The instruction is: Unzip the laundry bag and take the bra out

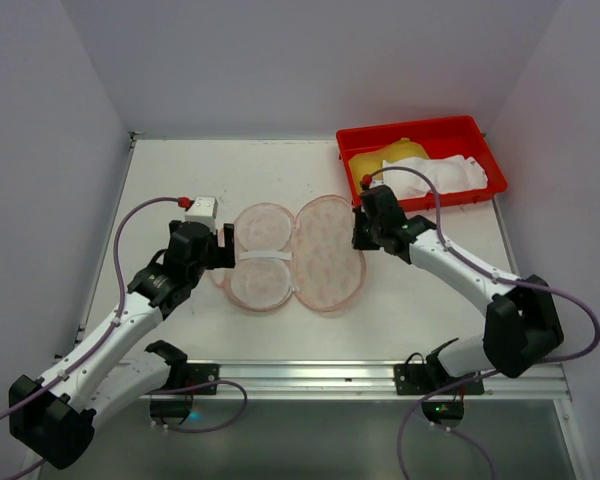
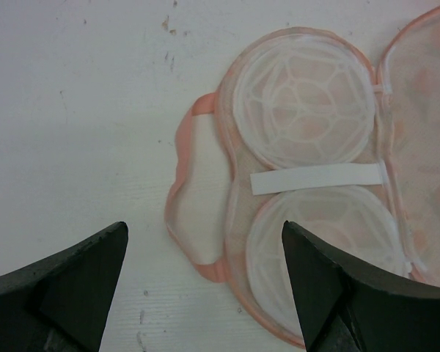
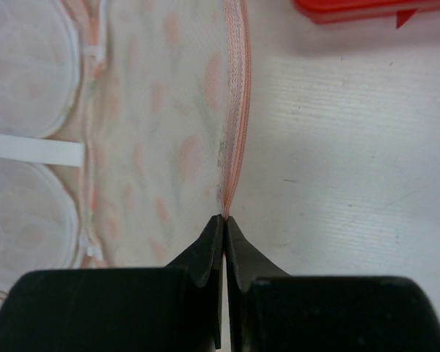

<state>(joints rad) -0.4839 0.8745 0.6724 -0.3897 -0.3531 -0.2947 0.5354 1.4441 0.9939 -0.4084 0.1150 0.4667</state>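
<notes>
The laundry bag (image 1: 330, 255) lies unzipped and spread flat mid-table. Its left half (image 2: 304, 110) shows two white round mesh cups and a white strap (image 2: 315, 178). Its right half (image 3: 161, 132) shows floral lining. No bra shows inside it. My right gripper (image 1: 360, 235) is shut on the pink zip edging (image 3: 238, 110) at the right half's outer rim (image 3: 224, 217). My left gripper (image 1: 226, 243) is open and empty above the bag's left edge (image 2: 205, 235), its fingers on either side of a pink loop handle (image 2: 182, 154).
A red plastic tray (image 1: 410, 128) stands at the back right, holding a white padded garment (image 1: 445, 175) and a yellow one (image 1: 385, 160); its corner shows in the right wrist view (image 3: 367, 9). Walls close the table on three sides.
</notes>
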